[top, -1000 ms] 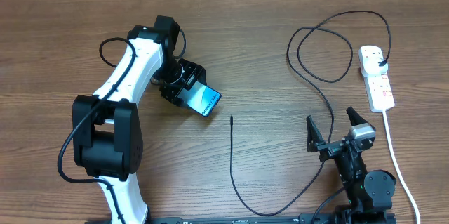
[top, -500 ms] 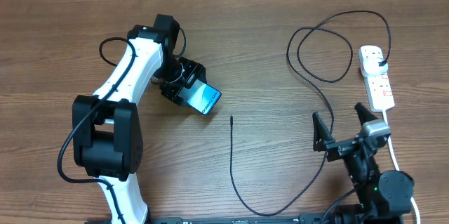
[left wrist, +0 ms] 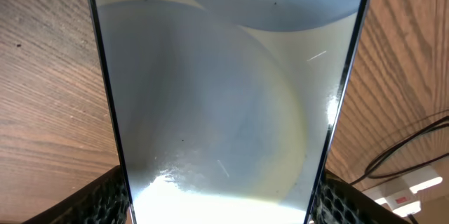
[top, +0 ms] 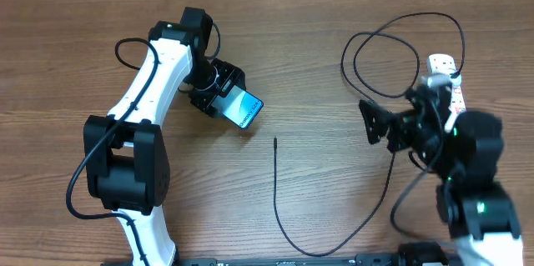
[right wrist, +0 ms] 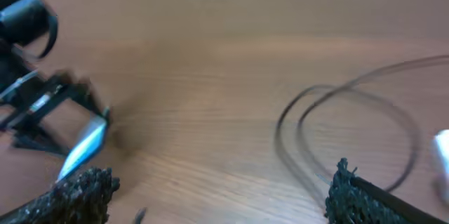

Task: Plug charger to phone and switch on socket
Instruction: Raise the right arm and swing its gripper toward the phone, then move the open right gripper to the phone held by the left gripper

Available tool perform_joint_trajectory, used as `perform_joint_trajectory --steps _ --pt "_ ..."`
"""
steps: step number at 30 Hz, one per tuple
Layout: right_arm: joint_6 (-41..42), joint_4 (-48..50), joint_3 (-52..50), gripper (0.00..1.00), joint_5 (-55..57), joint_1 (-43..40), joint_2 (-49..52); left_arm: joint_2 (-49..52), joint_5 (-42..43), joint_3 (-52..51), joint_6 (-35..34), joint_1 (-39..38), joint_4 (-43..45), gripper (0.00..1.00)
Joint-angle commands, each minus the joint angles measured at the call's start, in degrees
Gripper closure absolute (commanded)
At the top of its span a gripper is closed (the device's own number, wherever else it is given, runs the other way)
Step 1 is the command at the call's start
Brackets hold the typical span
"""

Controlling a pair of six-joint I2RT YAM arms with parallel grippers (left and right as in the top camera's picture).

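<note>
My left gripper [top: 224, 97] is shut on the phone [top: 245, 111], whose blue-teal screen faces up and tilts toward the table's middle. In the left wrist view the phone [left wrist: 224, 90] fills the frame between the two fingers. The thin black charger cable [top: 279, 208] lies on the wood; its connector tip [top: 275, 140] points up, just right of the phone, and its loops [top: 380, 53] run to the black plug in the white socket strip [top: 446, 91] at the right. My right gripper [top: 392, 128] is open, empty and raised above the cable near the strip. The right wrist view is blurred and shows the cable loops [right wrist: 337, 122].
The socket's white cord [top: 461, 145] runs down behind the right arm. The left arm [top: 142, 99] stretches from the front edge up the table's left side. Bare wood lies between the phone and the cable loops.
The right arm has risen from the front edge and swung up toward the socket strip, its open gripper turned left. The left gripper has lifted and shifted the phone slightly up.
</note>
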Motion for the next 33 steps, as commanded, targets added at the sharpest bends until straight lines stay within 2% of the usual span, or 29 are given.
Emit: perform_joint_trajectory --steps 1,6,8,16,20,33 --pt "0.83 -1.20 7.96 0.00 -14.14 0.11 10.27 -2.56 0.07 1.79 1.03 -0.39 -0.20 0.96" --pt "5.99 3.98 11.10 0.00 -30.56 0.11 20.90 -2.56 0.07 1.79 1.01 -0.39 -0.20 0.96" --pt "6.36 7.23 11.10 0.00 -31.67 0.13 24.11 -2.56 0.07 1.79 1.01 -0.39 -0.20 0.96" --pt "32.33 14.62 11.08 0.00 -33.18 0.17 35.08 -2.56 -0.13 1.79 -0.55 -0.39 -0.17 0.96" --pt "37.13 14.86 11.08 0.00 -33.16 0.31 39.26 -2.56 -0.11 1.79 -2.10 -0.39 -0.20 0.96" --pt "38.97 16.85 11.06 0.00 -29.49 7.61 43.36 -2.56 0.42 1.79 -13.57 -1.68 -0.20 0.96"
